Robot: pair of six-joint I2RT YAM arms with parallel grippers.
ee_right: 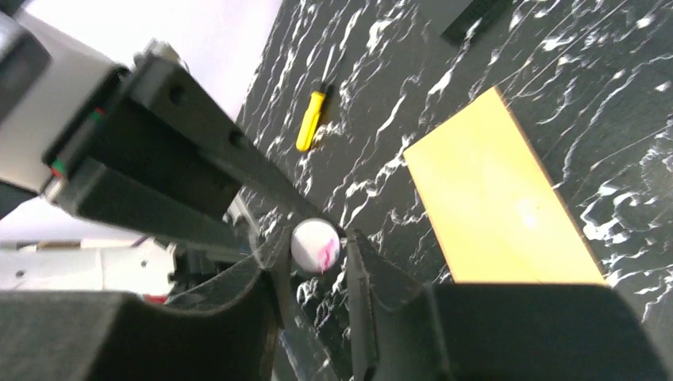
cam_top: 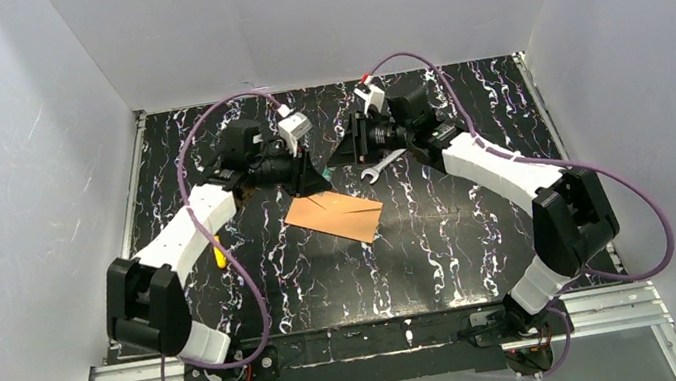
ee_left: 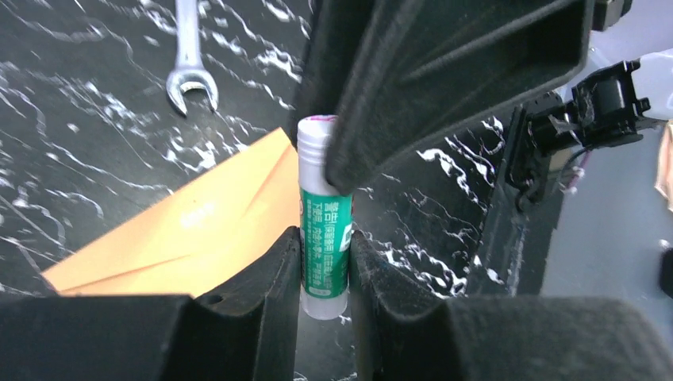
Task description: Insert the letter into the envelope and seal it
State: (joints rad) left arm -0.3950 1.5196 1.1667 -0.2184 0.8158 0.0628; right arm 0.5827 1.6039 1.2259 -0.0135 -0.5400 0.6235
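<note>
Left claw (ee_left: 324,242) clenched on glue stick (ee_left: 324,202) body, just above envelope (cam_top: 336,215) far edge. Right claw (ee_right: 316,244) releasing stick's cap end, same spot. Envelope flat on surface (cam_top: 445,255), flap looks down; letter not visible. Envelope light, thin, bendy, likely slides on slick surface: pin corner, lift flap by point.

The left end effector (ee_left: 324,236) hides part of the envelope (ee_left: 190,230).

Colours here: the envelope (cam_top: 335,215) is orange-brown kraft, the table (cam_top: 442,236) black with white marble veins. The glue stick (ee_left: 325,238) is white with a green label and a pink smear on top. Yellow screwdriver (ee_right: 311,119), silvery wrench (ee_left: 189,59), purple cables (cam_top: 670,232).
</note>
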